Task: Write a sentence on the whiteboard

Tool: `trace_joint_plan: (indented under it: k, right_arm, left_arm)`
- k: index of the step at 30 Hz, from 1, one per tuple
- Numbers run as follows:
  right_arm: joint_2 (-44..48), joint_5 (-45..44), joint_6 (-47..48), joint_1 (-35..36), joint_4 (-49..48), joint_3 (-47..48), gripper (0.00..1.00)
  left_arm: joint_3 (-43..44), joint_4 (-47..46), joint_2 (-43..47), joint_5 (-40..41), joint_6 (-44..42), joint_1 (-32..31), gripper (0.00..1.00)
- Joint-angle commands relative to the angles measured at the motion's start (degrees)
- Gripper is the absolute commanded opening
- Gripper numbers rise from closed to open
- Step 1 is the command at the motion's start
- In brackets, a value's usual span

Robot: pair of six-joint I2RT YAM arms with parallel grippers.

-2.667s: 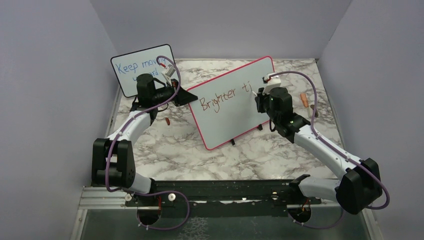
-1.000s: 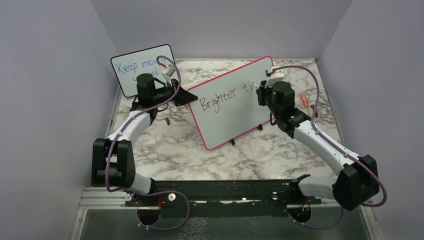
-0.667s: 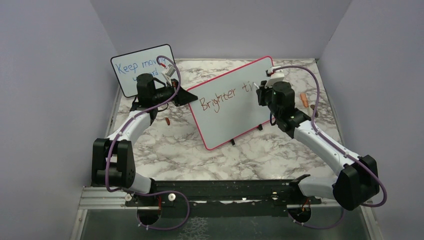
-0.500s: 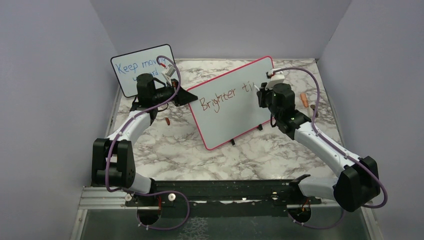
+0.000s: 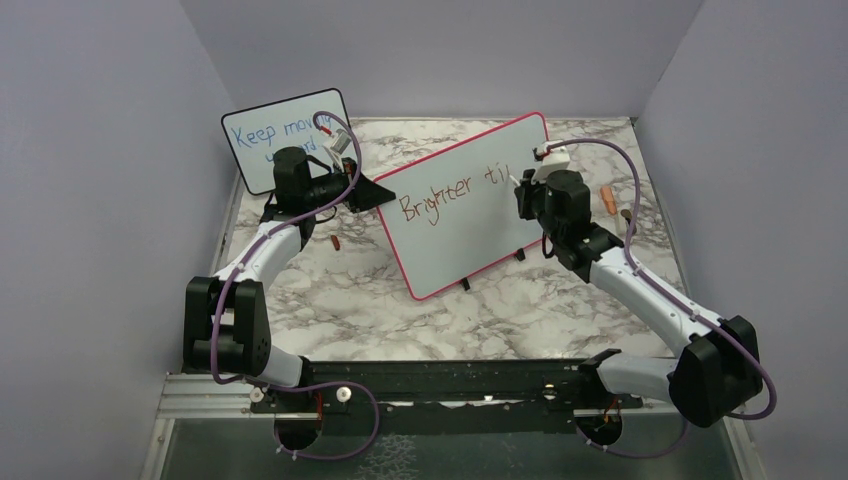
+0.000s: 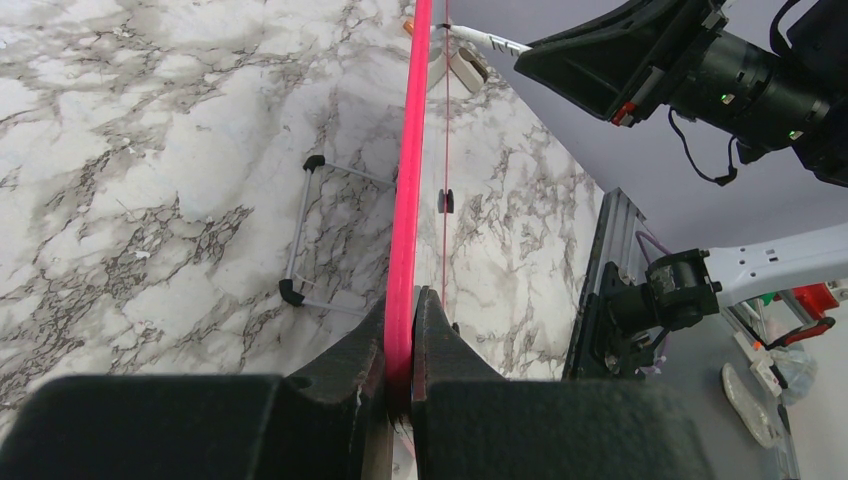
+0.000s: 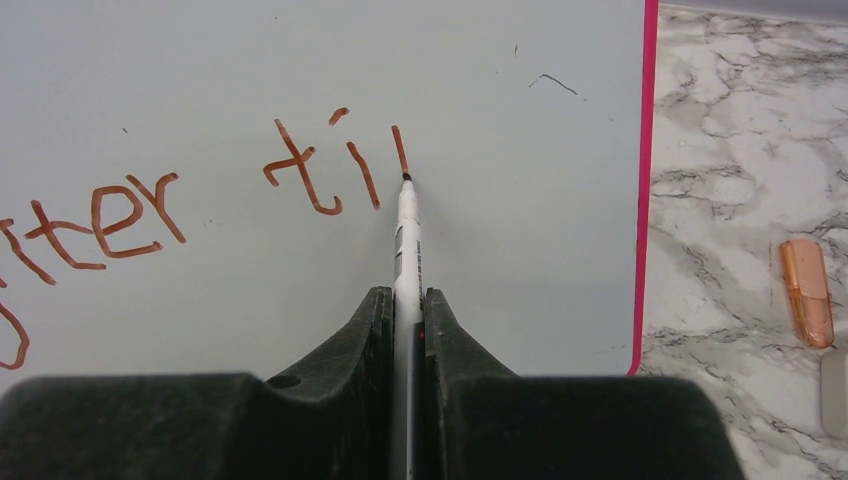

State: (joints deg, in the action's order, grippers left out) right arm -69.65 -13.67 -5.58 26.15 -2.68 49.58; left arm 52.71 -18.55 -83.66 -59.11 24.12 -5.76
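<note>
Writing mid-word: marker [image 7: 406, 235] tip on the whiteboard [image 7: 520, 230], board pinned by the other arm.
Right gripper [image 7: 405, 300] is pinched on the marker, barrel running straight out between the jaws so the tip meets the surface squarely, at the foot of a fresh stroke just past "ti". The sentence [image 5: 437, 197] reads "Brighter ti" plus that stroke, so I judge it about halfway. Left gripper [image 6: 402, 315] is clamped on the whiteboard's pink-framed left edge, likely to stop the propped board sliding or tipping under pen pressure. Whiteboard stands tilted on small black feet mid-table [image 5: 350, 300], a smaller blue-lettered board [image 5: 255, 140] behind the left arm. Orange-handled tool [image 7: 806, 292] lies on the marble just right of it.
</note>
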Motion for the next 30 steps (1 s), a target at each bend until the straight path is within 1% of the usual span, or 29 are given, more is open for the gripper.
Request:
trace_joint_plan:
  k: [1, 9, 16, 30]
  right_arm:
    - [1.1, -0.1, -0.8, -0.2, 2.5, -1.1, 0.01]
    - [1.4, -0.6, -0.8, -0.2, 2.3, -1.6, 0.01]
    - [0.6, -0.8, -0.3, -0.2, -0.7, -0.7, 0.01]
    - [-1.3, -2.4, 1.5, -0.2, -3.6, 2.1, 0.01]
  left_arm:
    - [-1.1, 5.6, -2.6, 4.4, -5.8, -1.0, 0.00]
    - [-1.1, 5.6, -2.7, 4.3, -5.8, -0.9, 0.00]
    - [-1.1, 5.7, -2.7, 4.3, -5.9, -1.0, 0.00]
    - [-1.0, 5.7, -2.7, 4.2, -5.9, -0.9, 0.00]
